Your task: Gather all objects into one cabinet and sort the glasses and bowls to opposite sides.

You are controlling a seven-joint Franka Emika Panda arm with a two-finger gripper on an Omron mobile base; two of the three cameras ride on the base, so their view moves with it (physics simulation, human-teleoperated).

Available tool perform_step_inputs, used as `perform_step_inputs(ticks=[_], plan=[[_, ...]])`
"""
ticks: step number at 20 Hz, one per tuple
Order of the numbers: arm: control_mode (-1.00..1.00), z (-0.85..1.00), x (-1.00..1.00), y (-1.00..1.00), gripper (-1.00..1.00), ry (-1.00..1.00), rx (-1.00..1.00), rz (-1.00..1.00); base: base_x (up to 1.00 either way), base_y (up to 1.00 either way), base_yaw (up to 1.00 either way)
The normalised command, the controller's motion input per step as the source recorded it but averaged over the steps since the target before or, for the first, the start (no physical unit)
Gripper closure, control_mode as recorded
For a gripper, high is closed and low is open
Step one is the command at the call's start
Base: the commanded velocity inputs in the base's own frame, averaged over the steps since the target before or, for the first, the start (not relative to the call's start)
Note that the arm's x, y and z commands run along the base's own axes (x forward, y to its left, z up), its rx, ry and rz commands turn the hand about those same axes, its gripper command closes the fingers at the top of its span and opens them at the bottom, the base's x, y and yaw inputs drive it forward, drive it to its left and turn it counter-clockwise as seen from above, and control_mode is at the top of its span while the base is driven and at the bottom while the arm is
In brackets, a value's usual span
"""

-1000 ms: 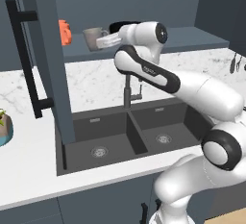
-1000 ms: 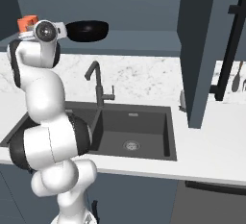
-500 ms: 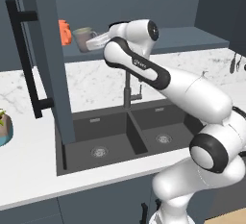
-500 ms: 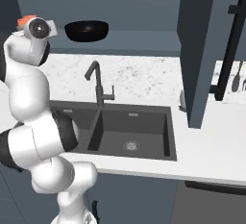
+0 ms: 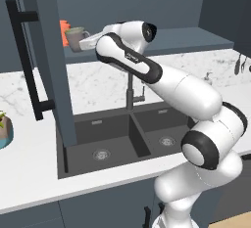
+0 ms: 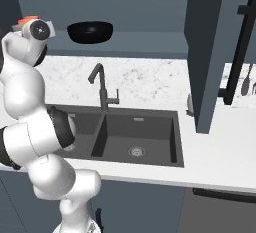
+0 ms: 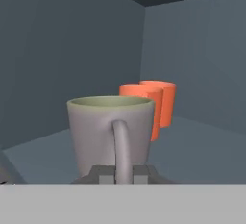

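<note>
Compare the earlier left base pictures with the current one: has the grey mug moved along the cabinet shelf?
Yes. The mug, pinched by its handle in the gripper, has shifted left toward the open cabinet door, closing on the orange cup.

Light: soft, even, dim inside the cabinet.
Shadows: faint.
Sharpness: hand view slightly soft, perhaps low resolution.

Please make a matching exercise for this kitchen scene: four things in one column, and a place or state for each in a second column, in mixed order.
Things:
1. grey-beige mug
2. black bowl
3. orange cup
4. tap

Places or states:
A. behind the sink basins
B. just behind the mug, inside the cabinet
C. held by its handle in the end effector
D. alone on the right part of the cabinet shelf

Pairs: 1-C, 2-D, 3-B, 4-A
</note>
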Motion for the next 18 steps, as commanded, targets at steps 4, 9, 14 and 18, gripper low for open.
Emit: perform_step_inputs(ticks=[4, 9, 14, 18], plan=[[-1.00, -0.02, 0.15, 0.34, 1.00, 0.00, 0.01, 0.00, 0.00, 0.00, 0.00], [-1.00, -0.08, 0.01, 0.42, 1.00, 0.00, 0.00, 0.00, 0.00, 0.00, 0.00], [-1.00, 0.00, 0.23, 0.12, 1.00, 0.00, 0.00, 0.00, 0.00, 0.00, 0.00], [-1.00, -0.01, 0.12, 0.00, 1.00, 0.00, 0.10, 0.00, 0.00, 0.00, 0.00]])
